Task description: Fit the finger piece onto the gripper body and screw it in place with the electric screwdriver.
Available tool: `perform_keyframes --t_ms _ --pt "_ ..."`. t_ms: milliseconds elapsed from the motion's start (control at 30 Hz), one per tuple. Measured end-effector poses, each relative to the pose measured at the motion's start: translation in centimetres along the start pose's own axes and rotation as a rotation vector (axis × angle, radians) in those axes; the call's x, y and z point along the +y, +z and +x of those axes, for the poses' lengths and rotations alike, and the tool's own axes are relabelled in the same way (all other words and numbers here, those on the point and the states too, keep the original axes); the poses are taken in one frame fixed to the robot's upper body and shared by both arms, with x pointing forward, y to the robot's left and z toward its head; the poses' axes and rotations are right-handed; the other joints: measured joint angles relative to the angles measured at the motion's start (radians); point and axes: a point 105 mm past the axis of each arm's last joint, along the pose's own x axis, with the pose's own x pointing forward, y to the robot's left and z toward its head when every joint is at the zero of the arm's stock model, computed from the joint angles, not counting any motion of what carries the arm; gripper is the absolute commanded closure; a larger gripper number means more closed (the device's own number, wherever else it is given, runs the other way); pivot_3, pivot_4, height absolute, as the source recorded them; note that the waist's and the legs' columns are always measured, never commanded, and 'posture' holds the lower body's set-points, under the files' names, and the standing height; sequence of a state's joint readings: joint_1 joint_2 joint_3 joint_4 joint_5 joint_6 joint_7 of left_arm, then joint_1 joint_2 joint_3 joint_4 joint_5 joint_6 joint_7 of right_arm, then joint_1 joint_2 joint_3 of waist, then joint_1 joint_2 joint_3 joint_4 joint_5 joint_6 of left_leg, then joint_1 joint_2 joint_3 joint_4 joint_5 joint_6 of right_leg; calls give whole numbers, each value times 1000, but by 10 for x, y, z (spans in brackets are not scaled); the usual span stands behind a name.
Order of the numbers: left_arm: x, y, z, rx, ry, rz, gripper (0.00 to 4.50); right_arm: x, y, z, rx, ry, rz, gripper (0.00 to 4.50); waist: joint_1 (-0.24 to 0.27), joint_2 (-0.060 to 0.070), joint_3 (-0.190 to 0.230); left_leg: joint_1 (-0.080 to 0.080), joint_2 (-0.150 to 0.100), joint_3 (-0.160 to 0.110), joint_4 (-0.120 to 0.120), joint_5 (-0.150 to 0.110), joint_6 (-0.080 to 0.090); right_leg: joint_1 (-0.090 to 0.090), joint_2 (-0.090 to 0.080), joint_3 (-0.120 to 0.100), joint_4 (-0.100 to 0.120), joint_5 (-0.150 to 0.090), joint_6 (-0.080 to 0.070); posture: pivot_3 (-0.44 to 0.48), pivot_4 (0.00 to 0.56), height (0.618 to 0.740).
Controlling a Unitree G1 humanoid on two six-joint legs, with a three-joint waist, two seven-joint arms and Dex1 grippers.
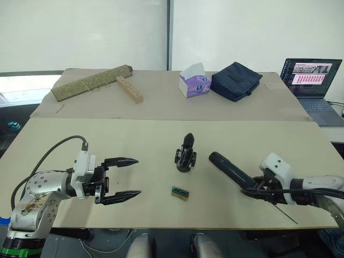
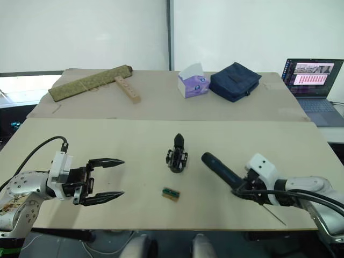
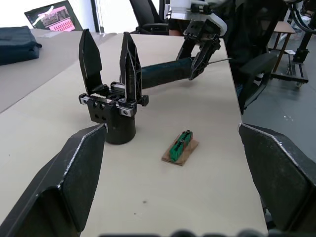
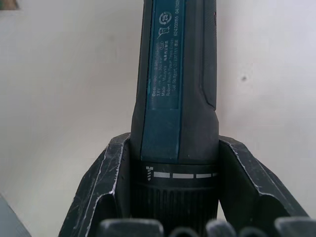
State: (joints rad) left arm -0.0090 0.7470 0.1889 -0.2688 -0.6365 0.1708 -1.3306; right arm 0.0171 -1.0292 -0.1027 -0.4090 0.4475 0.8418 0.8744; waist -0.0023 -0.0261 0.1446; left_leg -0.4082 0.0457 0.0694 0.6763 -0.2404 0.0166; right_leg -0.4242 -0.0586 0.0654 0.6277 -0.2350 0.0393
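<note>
So the left gripper (image 1: 121, 178) is held high over the near-left part of the counter (image 1: 134, 140), forearm coming in from the left edge, jaws spread wide and pointing toward the middle, holding nothing. The gripper body (image 1: 185, 156) stands upright mid-counter on its round base, and in the left wrist view it looks like it's got two black fingers sticking up side by side. Just in front of it lies a small green-and-brown block (image 1: 180, 193). Over on the right, the right gripper (image 1: 258, 189) is clamped around the electric screwdriver (image 1: 230, 169), which lies low and slanted, its thick end aimed at the gripper body and its thin bit (image 1: 286, 216) pointing at the near edge.
</note>
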Motion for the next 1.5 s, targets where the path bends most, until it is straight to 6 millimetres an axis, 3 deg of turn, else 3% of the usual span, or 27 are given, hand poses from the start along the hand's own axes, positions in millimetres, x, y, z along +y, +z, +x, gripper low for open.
perform_keyframes --t_ms 200,267,400,433,633,767,1000,1133,1333,1500 --pt "-3 -4 1 13 -16 16 0 -10 -12 3 42 -20 -25 2535 -6 -1 1 1 0 1 -1 0 0 0 3 0 2 1 -1 0 150 740" --pt "-3 -5 1 14 -20 16 0 -8 -14 2 63 20 -34 1497 -7 -1 1 2 1 1 -1 0 1 0 3 0 2 1 0 0 150 740" --pt "-6 -9 5 19 -49 -4 0 -16 -7 -2 51 35 -49 179 -9 -1 1 2 1 1 0 0 1 0 4 0 2 1 -1 0 150 740" --pt "-5 -9 5 19 -50 -7 0 -17 -5 -6 63 42 -58 28 -9 -1 1 2 1 1 0 0 1 0 4 0 2 1 -1 0 150 740" --pt "-2 -11 5 37 -60 -21 0 -28 21 -48 175 80 -98 28 -10 1 2 2 2 1 -1 0 1 -1 3 0 2 1 -2 0 150 740" --pt "-2 -11 8 39 -78 -23 0 -18 34 -65 332 111 -147 28 -11 1 2 3 4 1 -2 -1 1 -2 3 -1 2 -1 -5 0 150 740" --pt "-2 -12 16 41 -102 -31 0 7 41 -40 465 185 -161 28 -12 1 2 1 4 1 -2 -1 1 -6 2 1 3 0 -5 0 150 740" --pt "-6 -13 23 31 -119 -42 0 3 36 -12 513 138 -239 28 -10 0 2 -3 2 3 0 -1 1 -9 2 1 4 2 -3 0 150 740" --pt "-12 -13 27 31 -145 -38 0 -5 37 1 548 93 -273 28 -10 0 2 -7 2 6 2 -1 1 -13 2 1 5 5 0 0 150 740" --pt "-12 -13 29 30 -149 -40 0 -10 27 4 603 79 -273 28 -10 0 2 -7 2 7 2 -1 1 -13 2 1 5 5 0 0 150 740"
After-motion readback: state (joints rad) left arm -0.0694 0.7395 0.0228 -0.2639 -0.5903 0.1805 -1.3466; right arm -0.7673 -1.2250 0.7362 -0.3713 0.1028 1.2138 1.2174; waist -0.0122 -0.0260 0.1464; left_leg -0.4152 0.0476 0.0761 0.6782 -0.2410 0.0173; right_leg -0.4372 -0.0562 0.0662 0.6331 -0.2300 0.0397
